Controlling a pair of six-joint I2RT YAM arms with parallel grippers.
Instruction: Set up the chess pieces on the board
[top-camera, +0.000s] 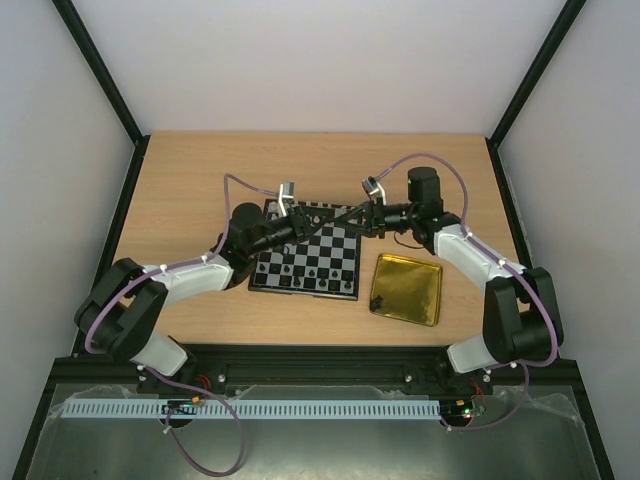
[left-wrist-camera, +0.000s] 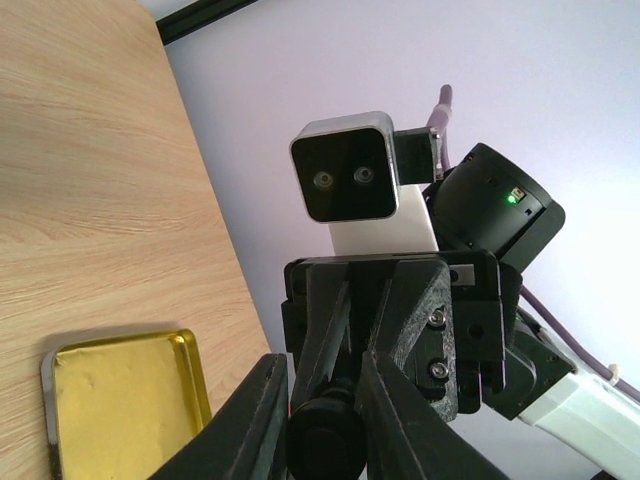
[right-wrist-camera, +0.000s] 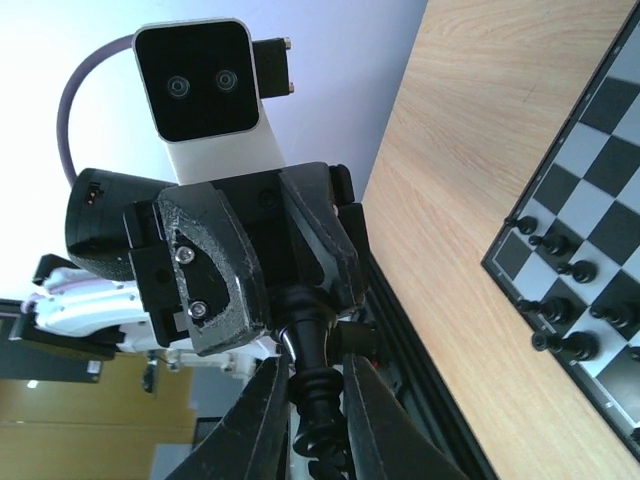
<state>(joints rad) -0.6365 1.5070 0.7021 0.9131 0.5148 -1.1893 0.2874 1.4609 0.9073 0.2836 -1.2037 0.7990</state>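
The board (top-camera: 300, 288) lies at the table's middle with several black chess pieces (top-camera: 300, 270) standing on it. The same pieces (right-wrist-camera: 560, 310) show along its edge in the right wrist view. Both grippers meet in the air above the board's far edge. My left gripper (left-wrist-camera: 325, 425) is shut on the round base of a black chess piece (left-wrist-camera: 325, 440). My right gripper (right-wrist-camera: 318, 400) faces it and is shut on the same piece's (right-wrist-camera: 320, 395) ribbed upper part. From above, the left gripper (top-camera: 312, 219) and the right gripper (top-camera: 340, 216) hide the piece.
A shiny gold tray (top-camera: 407, 290) lies just right of the board, also seen as the tray (left-wrist-camera: 120, 400) in the left wrist view. Black frame posts and pale walls ring the wooden table (top-camera: 200, 190).
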